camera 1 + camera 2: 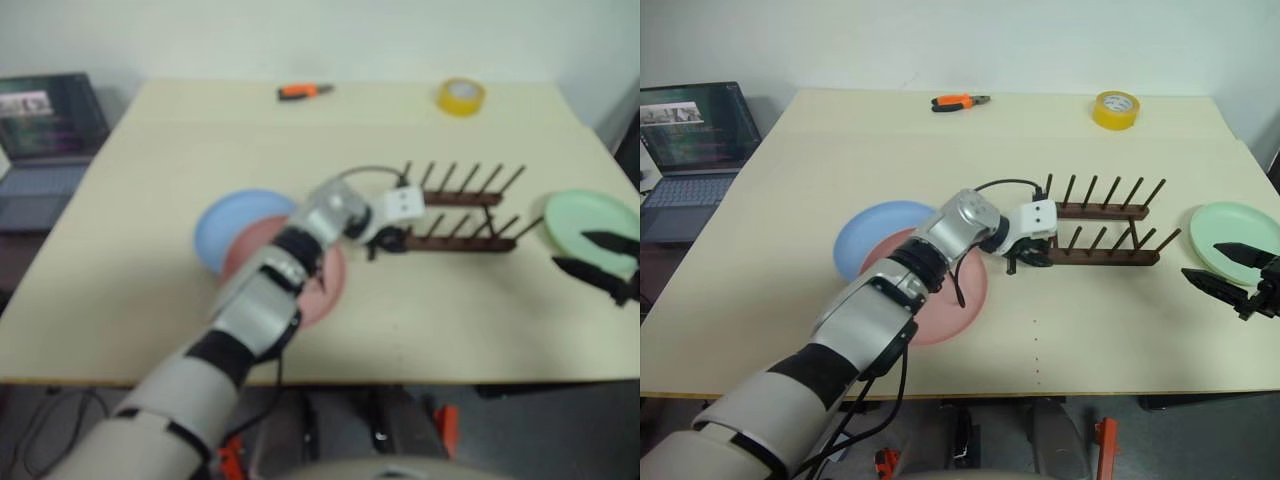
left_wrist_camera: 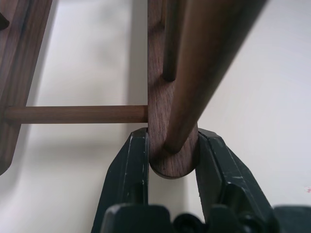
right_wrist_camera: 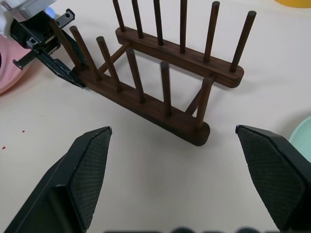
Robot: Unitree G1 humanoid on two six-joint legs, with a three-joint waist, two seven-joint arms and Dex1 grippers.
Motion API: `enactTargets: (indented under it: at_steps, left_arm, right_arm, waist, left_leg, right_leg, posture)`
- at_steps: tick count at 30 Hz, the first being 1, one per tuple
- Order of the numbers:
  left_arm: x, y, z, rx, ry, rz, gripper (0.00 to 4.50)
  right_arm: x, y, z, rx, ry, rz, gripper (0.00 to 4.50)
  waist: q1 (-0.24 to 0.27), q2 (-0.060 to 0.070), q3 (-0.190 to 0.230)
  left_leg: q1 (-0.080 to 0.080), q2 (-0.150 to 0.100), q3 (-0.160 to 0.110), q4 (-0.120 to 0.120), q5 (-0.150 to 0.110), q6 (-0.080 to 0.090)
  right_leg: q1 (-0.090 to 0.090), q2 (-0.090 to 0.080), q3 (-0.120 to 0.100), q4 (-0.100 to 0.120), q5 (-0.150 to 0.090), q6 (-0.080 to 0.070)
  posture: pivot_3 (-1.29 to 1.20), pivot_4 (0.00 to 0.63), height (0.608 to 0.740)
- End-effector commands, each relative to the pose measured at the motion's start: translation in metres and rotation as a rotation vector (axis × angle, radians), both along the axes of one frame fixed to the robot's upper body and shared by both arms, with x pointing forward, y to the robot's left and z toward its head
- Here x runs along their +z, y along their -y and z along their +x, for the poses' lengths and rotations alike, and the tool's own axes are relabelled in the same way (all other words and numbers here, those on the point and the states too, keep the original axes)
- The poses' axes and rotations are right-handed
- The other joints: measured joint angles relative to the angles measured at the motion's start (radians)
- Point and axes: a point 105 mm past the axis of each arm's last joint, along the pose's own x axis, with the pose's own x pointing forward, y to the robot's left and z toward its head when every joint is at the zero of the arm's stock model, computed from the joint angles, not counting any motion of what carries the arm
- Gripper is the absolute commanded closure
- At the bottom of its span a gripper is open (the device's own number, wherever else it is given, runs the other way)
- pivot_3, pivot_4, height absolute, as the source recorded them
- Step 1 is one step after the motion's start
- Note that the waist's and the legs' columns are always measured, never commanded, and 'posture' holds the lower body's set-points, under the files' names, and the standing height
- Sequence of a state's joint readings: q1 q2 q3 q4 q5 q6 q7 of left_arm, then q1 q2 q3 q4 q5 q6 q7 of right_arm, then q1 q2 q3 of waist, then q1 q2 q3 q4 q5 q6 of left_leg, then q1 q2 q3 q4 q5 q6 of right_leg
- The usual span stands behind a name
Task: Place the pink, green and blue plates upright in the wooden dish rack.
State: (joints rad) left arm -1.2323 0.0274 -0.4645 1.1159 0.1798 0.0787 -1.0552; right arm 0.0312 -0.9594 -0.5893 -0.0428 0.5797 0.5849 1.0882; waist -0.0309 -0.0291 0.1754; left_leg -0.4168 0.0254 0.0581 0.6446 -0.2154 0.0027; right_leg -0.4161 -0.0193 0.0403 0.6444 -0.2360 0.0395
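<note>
Rack (image 1: 1102, 232) end rail clamped in your left gripper (image 2: 172, 160) jaws, likely to reposition it; right gripper (image 3: 177, 182) jaws wide, empty, near green plate (image 1: 1230, 232).

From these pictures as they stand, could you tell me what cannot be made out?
- pink plate: its middle is covered by the left arm in the eye views.
- blue plate: its near side lies under the pink plate.
- green plate: partly behind the right gripper.
- wooden dish rack: cropped in the left wrist view, clamped by the left gripper.

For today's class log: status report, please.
Left pincer shut on rack rail end. Right pincer open, beside green plate. Pink plate overlaps blue. Rack empty.
</note>
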Motion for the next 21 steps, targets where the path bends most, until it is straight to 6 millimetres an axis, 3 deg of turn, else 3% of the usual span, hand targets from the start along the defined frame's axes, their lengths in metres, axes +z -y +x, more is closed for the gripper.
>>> enactTargets:
  at_steps: [1,11,14,17,21]
  left_arm:
    - [0.021,0.009,0.001,-0.034,0.048,-0.042,3.5]
    - [0.022,0.005,0.008,0.003,0.091,-0.025,0.06]
    - [0.026,0.001,0.01,-0.009,0.117,-0.019,0.03]
    - [0.05,-0.007,0.017,0.004,0.16,-0.048,0.03]
    - [0.064,-0.017,0.011,-0.037,0.176,-0.048,0.03]
  right_arm:
    - [0.01,-0.005,0.0,0.023,0.05,-0.013,0.0]
    - [0.009,-0.008,0.001,0.031,0.05,-0.01,0.0]
    - [0.008,-0.011,0.0,0.048,0.043,-0.013,0.0]
    - [-0.001,-0.018,0.001,0.069,-0.006,-0.06,0.0]
    - [-0.009,-0.016,0.009,0.023,-0.025,-0.067,0.0]
  waist:
    - [0.0,0.0,0.0]
    - [0.0,0.0,0.0]
    - [0.0,0.0,0.0]
    - [-0.003,0.0,0.0]
    - [-0.001,0.001,-0.001]
  left_leg:
    - [0.0,0.0,0.0,0.0,0.0,0.0]
    - [0.0,0.0,0.0,0.0,0.0,0.0]
    - [0.0,0.0,0.0,0.0,0.0,0.0]
    - [0.0,0.0,0.0,0.0,0.0,0.0]
    - [0.001,0.001,0.0,0.0,0.0,0.0]
  right_leg:
    - [0.0,0.0,0.0,0.0,0.0,0.0]
    - [0.0,0.0,0.0,0.001,0.0,0.0]
    - [0.0,0.0,0.0,0.001,0.0,0.0]
    - [0.0,0.0,0.0,0.001,0.0,0.0]
    - [0.0,0.001,0.0,0.002,0.0,0.0]
  posture:
    - [0.0,0.15,0.74]
    - [0.0,0.15,0.74]
    - [0.0,0.15,0.74]
    - [0.0,0.15,0.74]
    - [0.0,0.15,0.74]
